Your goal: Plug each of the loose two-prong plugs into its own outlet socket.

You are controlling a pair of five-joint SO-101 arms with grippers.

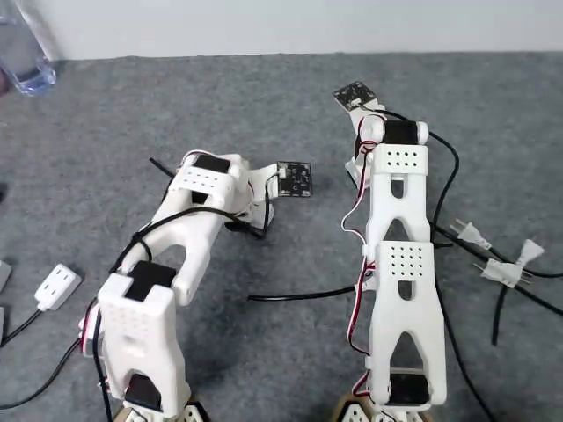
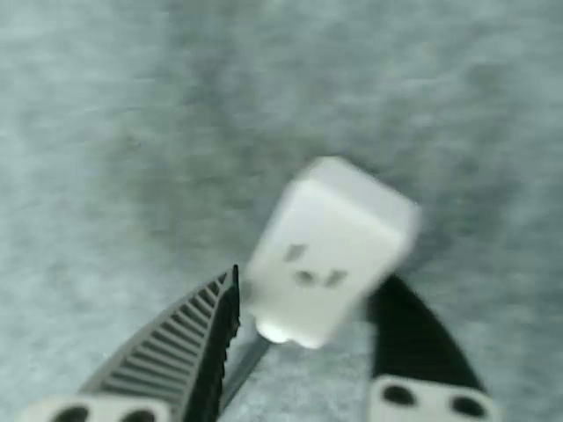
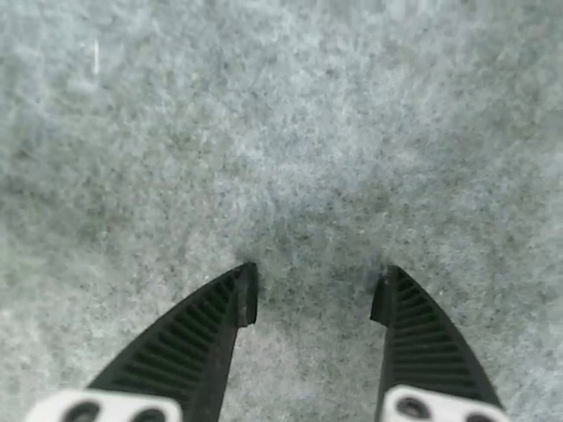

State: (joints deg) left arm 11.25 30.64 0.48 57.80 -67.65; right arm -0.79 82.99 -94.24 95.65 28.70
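Two loose plugs lie on the grey counter point(image 1: 106, 158) on the right arm's outer side: one plug point(image 1: 471, 234) and, just beside it, the other plug point(image 1: 515, 264), each on a black cord. Neither is in a socket. White held socket point(image 2: 330, 251) sits tilted between the left pincer point(image 2: 308, 286) fingers point(image 2: 198, 338), which close on its two sides; slots face the camera. Blurry there. Second socket point(image 1: 58, 286) lies flat on the counter on the left arm's outer side, well apart from the plugs. Right pincer point(image 3: 312, 294) is part open over bare counter, holding nothing. Clear bottle point(image 1: 25, 61) stands at the far left corner.
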